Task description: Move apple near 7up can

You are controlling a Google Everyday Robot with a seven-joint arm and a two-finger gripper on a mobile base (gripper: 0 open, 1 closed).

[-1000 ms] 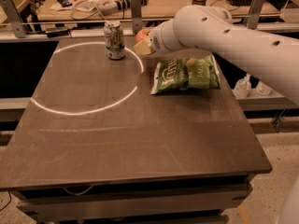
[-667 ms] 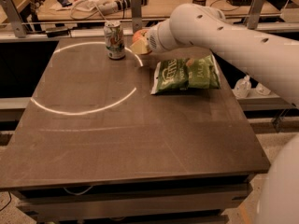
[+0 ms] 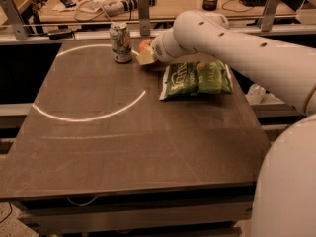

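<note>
The claw [image 3: 146,55], closed on the apple [image 3: 144,45], has carried it left since a second ago; it is now just right of the can [image 3: 120,42], near the table's [image 3: 123,152] far edge; a green chip bag [image 3: 195,79] lies to the right, beneath the arm [image 3: 232,48]

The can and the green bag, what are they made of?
The 7up can looks like thin metal, with a shiny silver top. The green chip bag looks like glossy plastic film, crinkled and catching light. The gripper sits by the apple, next to the can.
</note>
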